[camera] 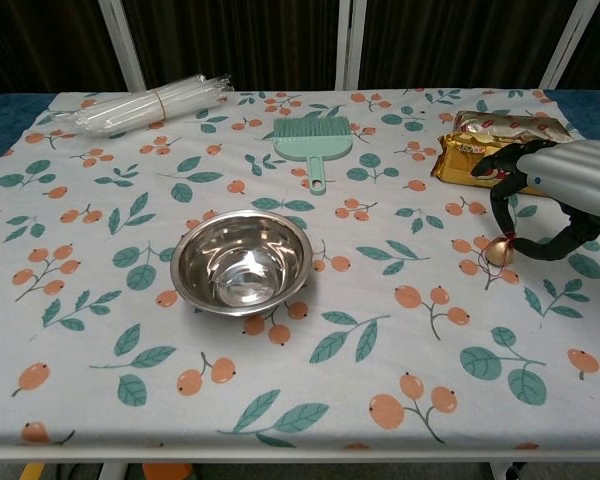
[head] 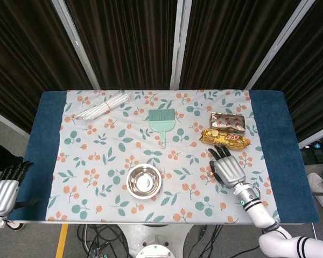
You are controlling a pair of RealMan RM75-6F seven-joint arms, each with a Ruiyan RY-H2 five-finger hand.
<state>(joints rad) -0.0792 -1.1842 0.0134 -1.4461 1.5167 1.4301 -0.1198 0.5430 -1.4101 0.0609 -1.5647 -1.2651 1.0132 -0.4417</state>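
Observation:
My right hand [camera: 565,190] hovers low over the right side of the flowered tablecloth [camera: 380,330], just in front of a golden snack packet [camera: 468,160]. Between its thumb and a finger it pinches a small golden bell [camera: 498,252], which sits at or just above the cloth. In the head view the right hand [head: 226,170] lies below that packet [head: 225,138]. A steel bowl [camera: 242,262] stands empty at the middle front, well to the left of this hand. My left hand [head: 3,194] hangs off the table's left edge, holding nothing, fingers apart.
A green hand brush [camera: 313,140] lies at the back middle. A bundle of white straws [camera: 150,103] lies at the back left. A second shiny snack packet [camera: 505,123] lies behind the golden one. Blue table edges [head: 46,145] flank the cloth.

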